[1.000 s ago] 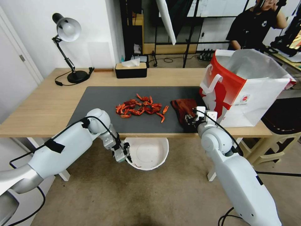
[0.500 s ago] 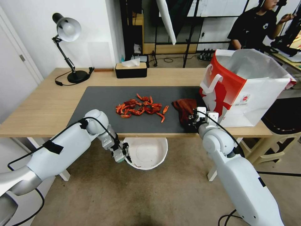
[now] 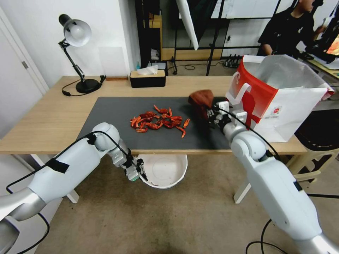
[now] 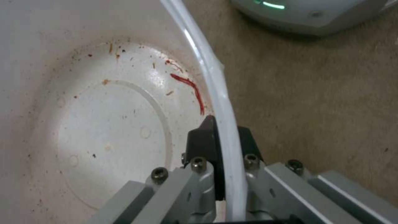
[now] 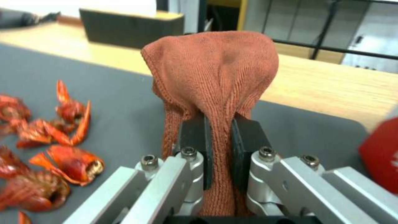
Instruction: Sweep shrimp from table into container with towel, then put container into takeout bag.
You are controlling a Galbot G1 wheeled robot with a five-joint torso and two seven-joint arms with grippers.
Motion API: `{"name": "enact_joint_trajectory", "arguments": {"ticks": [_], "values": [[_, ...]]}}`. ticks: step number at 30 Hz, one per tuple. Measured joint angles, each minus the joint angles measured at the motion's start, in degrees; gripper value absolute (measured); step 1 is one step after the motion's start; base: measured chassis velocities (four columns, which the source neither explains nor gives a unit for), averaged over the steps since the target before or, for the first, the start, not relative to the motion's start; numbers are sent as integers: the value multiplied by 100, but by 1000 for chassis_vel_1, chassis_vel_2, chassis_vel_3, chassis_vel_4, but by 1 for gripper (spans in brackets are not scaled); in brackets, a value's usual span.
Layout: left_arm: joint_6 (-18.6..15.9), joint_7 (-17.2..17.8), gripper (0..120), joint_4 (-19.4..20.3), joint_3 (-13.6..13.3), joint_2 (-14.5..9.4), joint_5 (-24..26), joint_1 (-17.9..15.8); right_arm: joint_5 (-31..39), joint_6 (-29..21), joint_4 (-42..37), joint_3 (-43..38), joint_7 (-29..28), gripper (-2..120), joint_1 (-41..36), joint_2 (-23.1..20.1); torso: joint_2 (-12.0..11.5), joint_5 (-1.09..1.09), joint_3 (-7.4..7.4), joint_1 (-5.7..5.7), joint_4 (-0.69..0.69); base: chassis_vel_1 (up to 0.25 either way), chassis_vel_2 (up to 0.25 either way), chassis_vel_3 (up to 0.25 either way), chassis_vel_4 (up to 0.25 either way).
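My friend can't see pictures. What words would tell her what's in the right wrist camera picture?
The right gripper is shut on a rust-red towel, which bunches up above its black fingers. Red shrimp lie scattered on the table's dark grey mat beside it, and a black tissue box sits on the wood farther back.

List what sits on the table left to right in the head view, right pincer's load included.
Desk lamp → tissue box → shrimp → towel pinched in the right pincer → takeout bag. All on the table; the towel is lifted off the mat.
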State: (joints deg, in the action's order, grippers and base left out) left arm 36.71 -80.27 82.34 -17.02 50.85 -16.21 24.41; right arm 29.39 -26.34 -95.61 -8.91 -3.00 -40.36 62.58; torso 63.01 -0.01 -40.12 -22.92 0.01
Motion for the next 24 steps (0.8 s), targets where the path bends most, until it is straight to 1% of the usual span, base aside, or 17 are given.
{"name": "enact_joint_trajectory", "arguments": {"ticks": [2,3,6,10,15,18,24], "values": [[5,7,0,1,6,-3,7,3,-129,33,378,263,259,7,276,-48,0,0,1,0,-1,0,0,0,0],[5,7,0,1,6,-3,7,3,-129,33,378,263,259,7,276,-48,0,0,1,0,-1,0,0,0,0],[24,22,0,-9,7,0,11,2,-343,-31,724,522,351,7,485,-44,1,1,1,0,-1,0,0,0,0],[44,46,0,-35,7,16,11,3,-396,-151,918,674,444,7,582,1,1,1,1,0,-1,0,0,0,0],[50,75,0,-52,-16,38,11,0,-319,-219,932,774,584,7,579,4,1,0,1,-1,-1,0,0,0,0],[52,81,0,-71,-41,50,11,-32,-105,-311,733,835,648,7,493,-34,1,0,1,-1,-1,0,0,0,0],[63,87,0,-109,-63,58,11,-63,6,-363,424,909,807,7,315,-162,1,1,1,0,-1,0,0,0,0]]}}
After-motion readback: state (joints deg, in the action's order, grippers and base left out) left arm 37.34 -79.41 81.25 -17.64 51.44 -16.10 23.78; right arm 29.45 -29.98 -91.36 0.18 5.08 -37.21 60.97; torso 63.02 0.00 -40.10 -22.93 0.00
